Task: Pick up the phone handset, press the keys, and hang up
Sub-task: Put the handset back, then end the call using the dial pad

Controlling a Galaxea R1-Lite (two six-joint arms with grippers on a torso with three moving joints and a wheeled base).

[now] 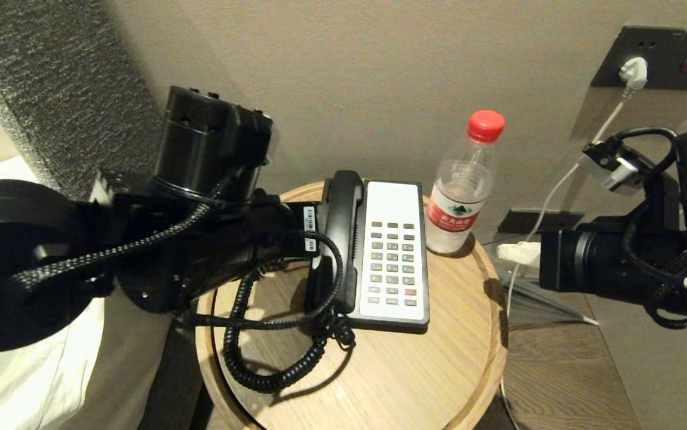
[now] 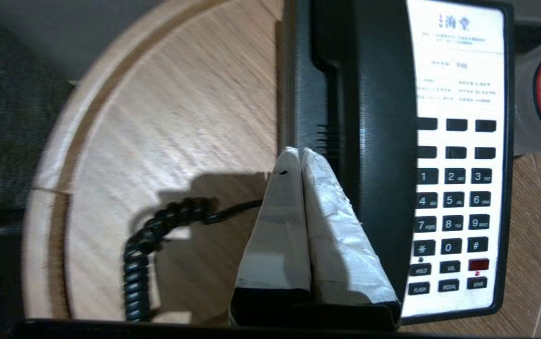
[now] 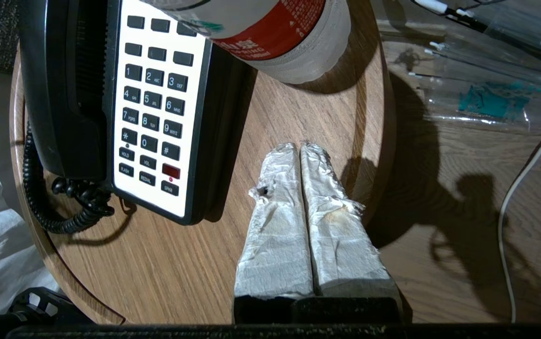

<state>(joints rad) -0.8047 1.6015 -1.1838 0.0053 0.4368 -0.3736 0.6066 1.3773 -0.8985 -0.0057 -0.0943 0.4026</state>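
Beside the cradled glossy black plastic phone handset (image 2: 364, 141), left gripper (image 2: 301, 155) closed empty; unopened, it would likely shove the handset instead of grasping.

Water bottle (image 1: 462, 191) upright on round table (image 1: 439, 370) — red-capped.

Glossy black plastic phone handset (image 1: 342, 233), matt wood-grain round table (image 1: 415, 370), clear plastic bottle (image 1: 460, 191), crinkled white-wrapped tool fingers (image 2: 280, 221).

Left gripper (image 2: 301, 153) reaches in low from the left, fingers pressed together; right gripper (image 3: 300, 148) hangs at the right, fingers likewise together.
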